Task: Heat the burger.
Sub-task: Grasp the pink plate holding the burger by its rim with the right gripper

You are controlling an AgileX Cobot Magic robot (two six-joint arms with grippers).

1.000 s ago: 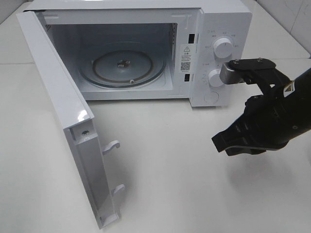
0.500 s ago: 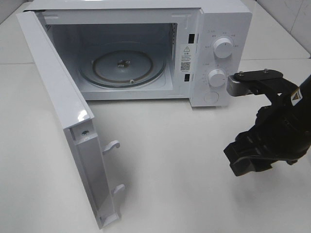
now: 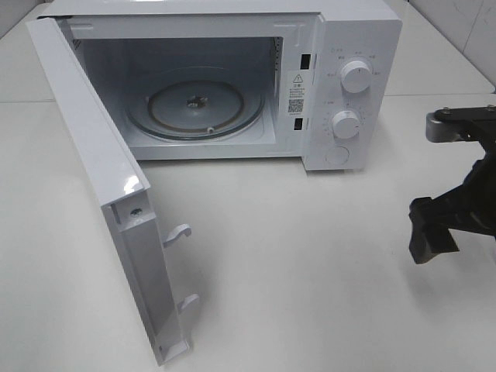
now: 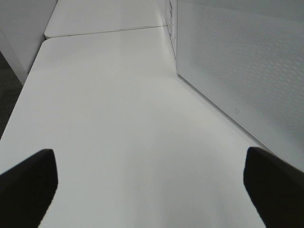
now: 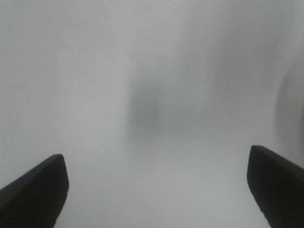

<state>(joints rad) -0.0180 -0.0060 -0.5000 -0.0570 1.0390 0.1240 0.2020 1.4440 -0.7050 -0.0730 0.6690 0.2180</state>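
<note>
Here the microwave (image 3: 356, 31) stands at 12 o'clock on the table (image 3: 310, 271), its door (image 3: 85, 155) swung open toward 7 o'clock, the turntable (image 3: 194, 105) in plain sight; the right gripper (image 3: 430, 236) hangs at 3 o'clock, half cut off by the frame edge; its own view is blurred, yet we make out the fingers (image 5: 33, 190) spread wide; the left gripper (image 4: 152, 185) shows only two dark tips, likewise spread, over the table near a dotted white panel (image 4: 247, 61); the burger appears in none of our views, so we cannot place it.
</note>
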